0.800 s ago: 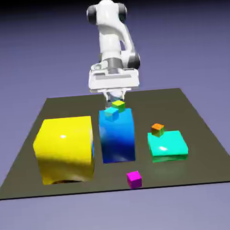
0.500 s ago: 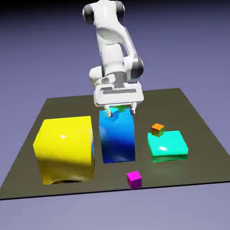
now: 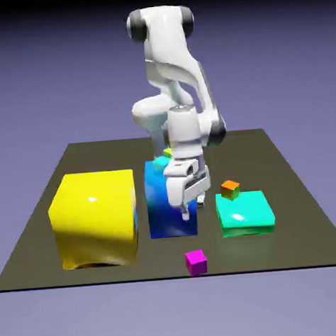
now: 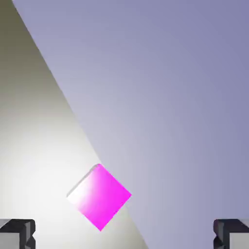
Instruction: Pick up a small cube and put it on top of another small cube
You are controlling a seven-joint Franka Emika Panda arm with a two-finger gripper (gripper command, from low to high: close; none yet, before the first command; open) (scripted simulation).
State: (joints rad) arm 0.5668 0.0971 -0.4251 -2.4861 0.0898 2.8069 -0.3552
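Hanging with fingers wide apart and empty, the claw (image 3: pixel 186 210) is hovering beside the blue block (image 3: pixel 166 199), aiming at the magenta cube (image 4: pixel 99 196) sitting near the surface's (image 3: pixel 302 210) front edge; its rotated corners are risking a skewed pinch.

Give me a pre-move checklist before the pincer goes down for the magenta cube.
1. Pincer open and empty: ok. Both fingertips sit wide apart at the hand view's bottom edge with nothing between them.
2. Magenta cube in sight: ok. It lies alone near the table's front edge.
3. Cube centred between the fingertips: not ok. In the hand view it sits left of the midline.
4. Cube faces square to the fingers: not ok. It shows as a diamond, rotated against the finger line.
5. Pincer above the cube: not ok. In the exterior view it hangs in front of the blue block, short of the cube.
6. Descent path clear: cannot tell.
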